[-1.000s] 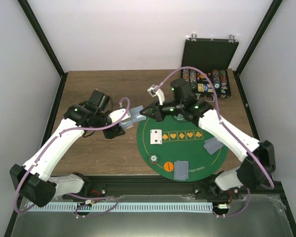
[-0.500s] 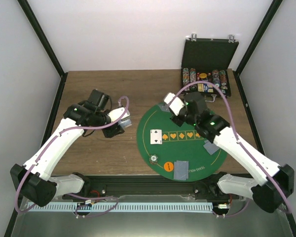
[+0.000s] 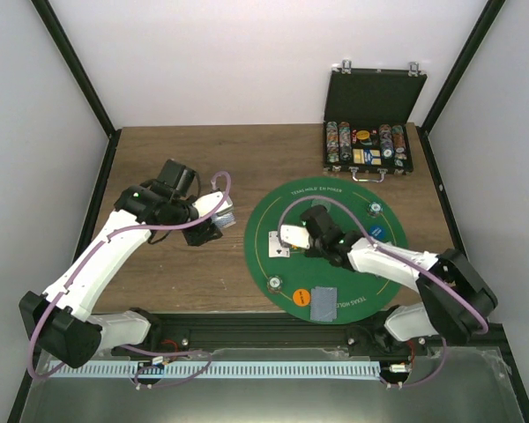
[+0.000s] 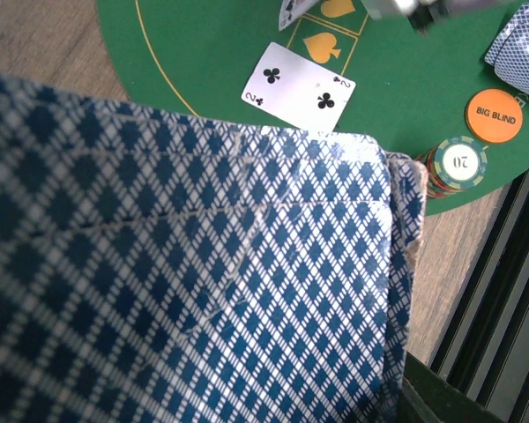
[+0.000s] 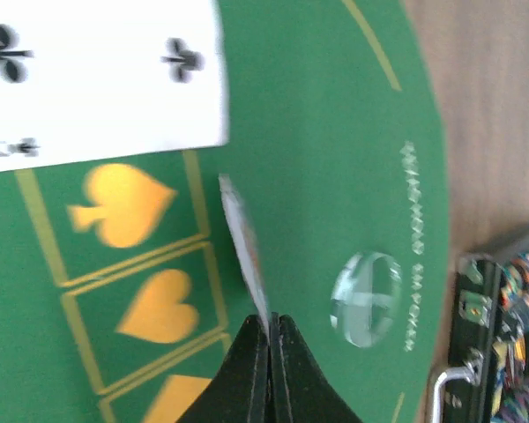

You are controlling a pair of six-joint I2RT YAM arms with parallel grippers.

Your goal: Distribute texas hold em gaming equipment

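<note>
The left claw (image 3: 216,220) is clamped on a deck of cards (image 4: 203,282). The blue-diamond backs fill the lower left of its wrist view, a bit over half of it, and part of a dark finger shows at the deck's lower right edge. From above, this claw hangs over the bare wood just beside the left rim of the green mat (image 3: 335,198).

Ahead of the left claw, past the deck's far edge, a 2 of clubs (image 4: 300,88) lies face up on the felt. To the right of that card are an orange BIG BLIND disc (image 4: 494,115) and, nearer the claw, a short chip stack marked 20 (image 4: 461,164). A face-down card (image 4: 522,48) lies beyond the orange disc.

The right claw (image 5: 269,330) has its 2 fingers pressed together on 1 card (image 5: 244,251). That card is seen edge-on and sticks straight out from the fingertips, low over the felt. The same 2 of clubs lies ahead and to the left of this claw, with its nearest corner close to the held card's far end. A pale striped disc (image 5: 366,298) sits on the mat just to the claw's right. Further right, off the mat, is the black case (image 3: 375,97), which stands open. A blue disc (image 3: 376,233) lies on the felt behind the right claw, beside its forearm.
</note>
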